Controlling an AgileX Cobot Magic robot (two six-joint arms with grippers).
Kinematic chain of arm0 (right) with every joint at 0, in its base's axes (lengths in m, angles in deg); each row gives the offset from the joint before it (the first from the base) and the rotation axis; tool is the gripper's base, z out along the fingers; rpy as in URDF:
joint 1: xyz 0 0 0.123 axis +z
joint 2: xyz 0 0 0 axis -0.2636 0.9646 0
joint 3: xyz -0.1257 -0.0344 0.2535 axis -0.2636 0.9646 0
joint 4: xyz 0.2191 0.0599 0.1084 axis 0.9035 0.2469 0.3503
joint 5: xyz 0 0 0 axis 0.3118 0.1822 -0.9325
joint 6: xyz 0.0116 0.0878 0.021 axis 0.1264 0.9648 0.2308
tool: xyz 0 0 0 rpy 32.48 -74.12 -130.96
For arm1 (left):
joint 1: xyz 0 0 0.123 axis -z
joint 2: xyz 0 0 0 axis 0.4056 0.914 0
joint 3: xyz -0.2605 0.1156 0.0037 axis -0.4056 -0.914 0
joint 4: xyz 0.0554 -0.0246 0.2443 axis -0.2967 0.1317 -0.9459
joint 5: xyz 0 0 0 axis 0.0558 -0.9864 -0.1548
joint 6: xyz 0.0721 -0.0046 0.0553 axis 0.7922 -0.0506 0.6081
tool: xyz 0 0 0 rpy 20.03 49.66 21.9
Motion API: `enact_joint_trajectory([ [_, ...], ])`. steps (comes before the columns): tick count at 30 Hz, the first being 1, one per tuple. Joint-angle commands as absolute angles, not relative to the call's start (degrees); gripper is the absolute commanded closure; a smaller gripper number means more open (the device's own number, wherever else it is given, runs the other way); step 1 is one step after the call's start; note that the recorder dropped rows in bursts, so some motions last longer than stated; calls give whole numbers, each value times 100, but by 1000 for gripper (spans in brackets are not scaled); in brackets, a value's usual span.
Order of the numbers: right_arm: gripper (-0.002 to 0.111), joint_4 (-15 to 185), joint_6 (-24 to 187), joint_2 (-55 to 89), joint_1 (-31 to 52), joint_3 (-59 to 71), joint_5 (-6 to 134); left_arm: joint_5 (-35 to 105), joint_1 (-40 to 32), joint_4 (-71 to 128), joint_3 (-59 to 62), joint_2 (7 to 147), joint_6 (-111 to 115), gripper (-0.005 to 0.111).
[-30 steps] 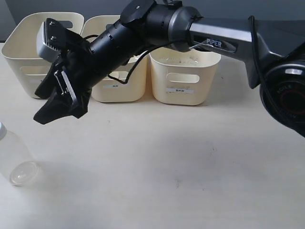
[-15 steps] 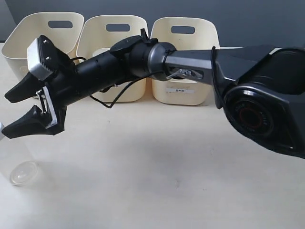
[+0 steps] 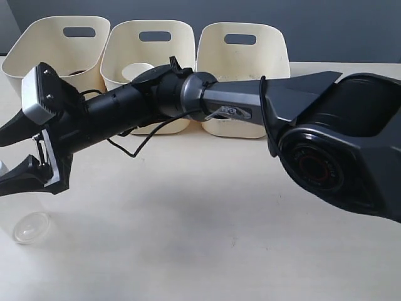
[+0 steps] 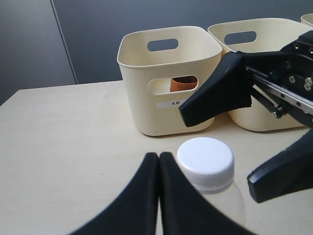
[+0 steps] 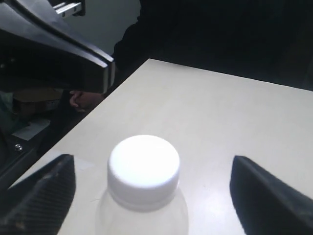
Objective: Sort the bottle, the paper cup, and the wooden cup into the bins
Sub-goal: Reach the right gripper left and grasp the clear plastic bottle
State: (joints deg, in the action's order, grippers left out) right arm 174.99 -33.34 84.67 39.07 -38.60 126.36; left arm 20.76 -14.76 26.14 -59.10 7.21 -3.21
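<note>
Nearest to us on the worktop [image 3: 207,238] stands the bottle [image 5: 143,196], clear with a white cap [image 4: 205,161]. In the right wrist view we see the cap right in the gap between the two black jaws of the right gripper [image 5: 146,188], one on each side and both well clear of it. Those jaws are spread wide and hold nothing. In the exterior view that gripper [image 3: 14,155] sits at the far left edge, at the end of the long black arm [image 3: 207,103] that reaches across from the right side. Only a bit of the bottle [image 3: 22,216] shows there, low by the left edge, below the jaws.

The left gripper [image 4: 159,196] is just beside the bottle too (we see it only in the two wrist views). Its two jaws are pressed tight together with nothing between them, and the cap sits just next to them.

Farther back stand the three cream bins [image 3: 150,75] in a row. Through a handle hole in the left bin [image 4: 168,83] we see something brown, the wooden cup [image 4: 183,83]. A rounded white thing, which may be the paper cup [image 3: 139,71], shows in the middle bin. The left bin's small label [image 4: 174,104] reads "木杯". The writing on the arm is too blurred to read.
</note>
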Motion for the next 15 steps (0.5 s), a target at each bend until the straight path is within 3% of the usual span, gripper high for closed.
enact_joint_trajectory([
  [1,27,17672,-3379,8454,3901,-3837,12545,2155,-1461,2623,-5901,705,-340,107],
  [15,27,17918,-3507,8668,4011,-3861,12637,2155,-1461,2623,-5901,705,-340,107],
])
